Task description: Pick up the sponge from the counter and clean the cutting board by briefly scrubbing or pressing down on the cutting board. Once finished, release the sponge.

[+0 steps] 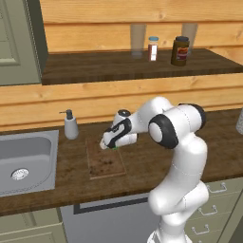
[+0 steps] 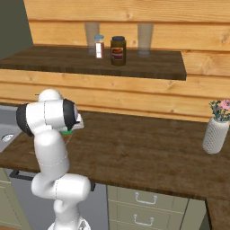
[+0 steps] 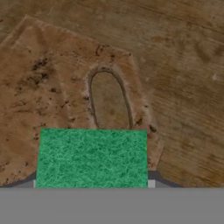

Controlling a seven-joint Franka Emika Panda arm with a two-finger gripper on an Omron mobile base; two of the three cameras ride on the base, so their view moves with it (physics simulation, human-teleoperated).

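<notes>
No writing can be read on the two jars (image 1: 180, 50) on the shelf (image 1: 118, 66); their labels are too small to make out. The sponge (image 3: 92, 157) sits between the jaws of the gripper (image 1: 109, 145), its green face filling the space between the fingertips in the hand view, so the jaws are closed on it to its width. In the left base view a bit of green shows just under the hand, over the far right corner of the board (image 1: 103, 160). Below and ahead of the jaws in the hand view lies the board's handle slot, with speckled stains off to the left; the sponge's lower edge is hidden, so I cannot tell whether it touches the board. The counter (image 1: 142, 156) lies beyond the board's edge to the right of the jaws.
</notes>
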